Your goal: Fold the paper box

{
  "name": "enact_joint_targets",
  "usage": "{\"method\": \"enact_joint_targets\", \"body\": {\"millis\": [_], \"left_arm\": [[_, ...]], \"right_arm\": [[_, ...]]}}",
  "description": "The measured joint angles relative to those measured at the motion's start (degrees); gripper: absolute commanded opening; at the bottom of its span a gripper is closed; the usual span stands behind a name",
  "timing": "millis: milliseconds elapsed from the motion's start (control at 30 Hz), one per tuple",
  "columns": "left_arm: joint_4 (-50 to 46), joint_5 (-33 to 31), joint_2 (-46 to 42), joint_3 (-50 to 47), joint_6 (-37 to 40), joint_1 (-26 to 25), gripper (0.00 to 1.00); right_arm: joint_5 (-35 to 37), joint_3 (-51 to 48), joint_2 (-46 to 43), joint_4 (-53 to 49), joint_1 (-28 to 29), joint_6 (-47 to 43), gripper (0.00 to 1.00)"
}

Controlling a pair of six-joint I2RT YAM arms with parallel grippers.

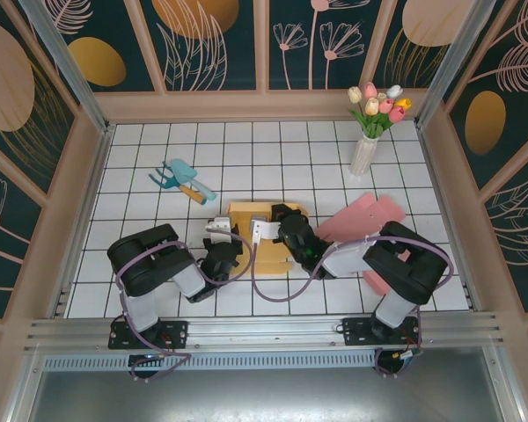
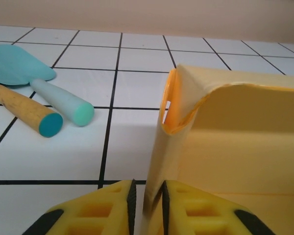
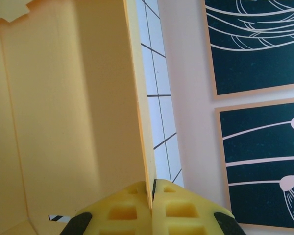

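Observation:
The yellow paper box (image 1: 246,214) lies partly folded on the tiled table between both arms. In the left wrist view one upright box wall (image 2: 171,137) with a curled top corner stands between the yellow fingers of my left gripper (image 2: 148,196). The wall touches the right pad and a thin slit stays at the left pad, so that gripper is narrowly open around it. My left gripper (image 1: 220,230) sits at the box's left edge. My right gripper (image 3: 151,188) is shut on the thin edge of another upright wall (image 3: 88,98), at the box's back side (image 1: 266,233).
A teal trowel and a fork with a wooden handle (image 1: 183,178) lie behind and left of the box, close to it in the left wrist view (image 2: 39,105). Pink paper sheets (image 1: 361,220) lie to the right, and a white vase of tulips (image 1: 367,145) stands at the back right.

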Motion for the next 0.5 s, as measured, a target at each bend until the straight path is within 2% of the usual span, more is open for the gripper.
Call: {"method": "enact_joint_targets", "body": {"millis": [67,200,500], "left_arm": [[-1.7,-2.5,0.1,1.3,-1.0,-0.3,0.0],[-9.7,-8.0,0.2,5.5,-7.2,-0.9,0.0],[-19.4,-11.5,0.2,9.6,-12.3,-1.0,0.0]], "right_arm": [[0.2,0.2,0.3,0.3,0.0,0.3,0.0],[0.6,0.4,0.4,0.3,0.0,1.0,0.0],[0.4,1.1,0.8,-0.3,-0.3,2.9,0.0]]}}
